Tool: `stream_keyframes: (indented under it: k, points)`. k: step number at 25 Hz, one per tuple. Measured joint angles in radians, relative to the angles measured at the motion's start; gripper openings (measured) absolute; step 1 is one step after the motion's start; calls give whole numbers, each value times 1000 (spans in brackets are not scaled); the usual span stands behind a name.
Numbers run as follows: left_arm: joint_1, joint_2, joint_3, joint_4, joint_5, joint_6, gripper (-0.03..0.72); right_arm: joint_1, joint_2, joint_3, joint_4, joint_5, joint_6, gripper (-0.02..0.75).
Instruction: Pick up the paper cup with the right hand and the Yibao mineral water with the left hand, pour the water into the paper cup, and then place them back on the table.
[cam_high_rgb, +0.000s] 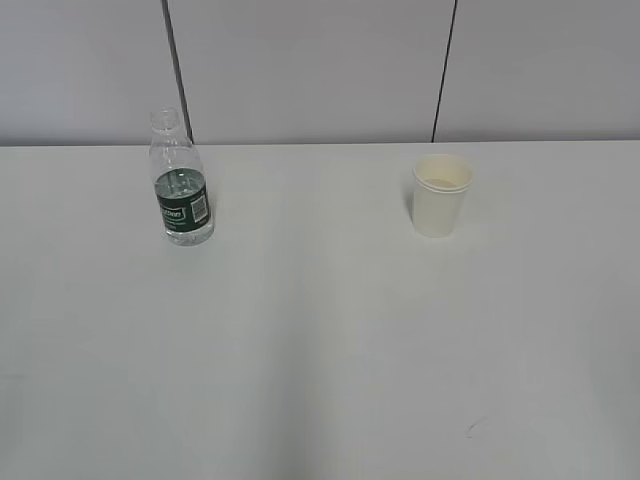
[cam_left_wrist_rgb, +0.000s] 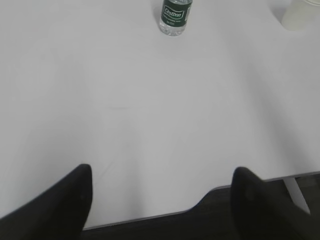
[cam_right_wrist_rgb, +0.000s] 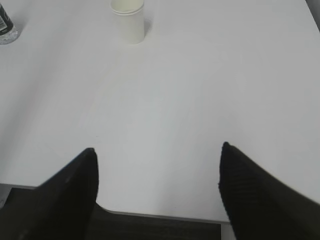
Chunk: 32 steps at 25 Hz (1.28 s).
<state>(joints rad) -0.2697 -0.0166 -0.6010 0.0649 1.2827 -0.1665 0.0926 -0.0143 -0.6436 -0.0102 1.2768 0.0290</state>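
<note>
While both arms are hanging back over the counter's near edge, out of the exterior view, the Yibao mineral water is standing upright and uncapped on the white surface, close to the grey wall panels behind it. The water is sitting low in the bottle, showing at the base below the dark green label. The paper cup is standing upright well apart from the bottle, on the opposite side of the counter and about as far back; nothing is lying between the two. Two dark seams are running down the wall, one rising just behind the bottle's neck, the other above the cup. A faint dark speck is marking the counter in front of the cup.

In the left wrist view, the left pincer is hovering with its black fingers spread wide apart and holding nothing, well short of the bottle, with only bare counter between them; the cup is peeking in at the far corner. In the right wrist view, the right pincer is likewise gaping open and empty, its fingers framing clear counter in front of the cup, with the bottle's base just showing at the frame edge.
</note>
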Motion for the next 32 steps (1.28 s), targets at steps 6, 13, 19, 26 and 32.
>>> stream_keyframes:
  k: [6, 13, 19, 26, 32]
  points:
    - [0, -3, 43, -6, -54, 39, 521, 2, -5, 39, 10, 2, -42, 585]
    - [0, -3, 83, -20, -159, 68, 510, 2, -5, 140, 54, -95, -50, 585]
    - [0, -3, 88, -37, -169, 100, 496, 2, -5, 159, 56, -117, -52, 585]
    - [3, -3, 88, -38, -169, 102, 490, 2, -5, 159, 58, -123, -53, 585]
    - [82, -3, 88, -38, -169, 102, 484, 2, -5, 159, 46, -124, -53, 585]
